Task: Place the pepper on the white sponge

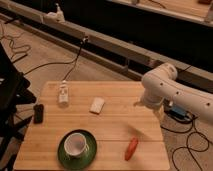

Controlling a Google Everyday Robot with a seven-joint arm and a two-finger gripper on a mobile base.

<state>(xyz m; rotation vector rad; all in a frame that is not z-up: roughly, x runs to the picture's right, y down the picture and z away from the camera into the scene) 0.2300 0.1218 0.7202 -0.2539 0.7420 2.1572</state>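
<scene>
Camera view: one pepper (131,148), one white sponge (97,105), one pincer (149,104) over table (115,127).

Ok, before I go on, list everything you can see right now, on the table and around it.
pepper: one, red-orange, near right corner of the table
white sponge: one, white, mid-table, apart from the pepper
cup: one, white, on the saucer
saucer: one, green, near edge, left of the pepper
bottle-shaped object: one, white, far left of the table
small block: one, black, left edge
table: one, light wood
cables: several, dark, on the floor
arm: one, white, reaching in from the right
gripper: one, white, over the table's right side, beyond the pepper
</scene>
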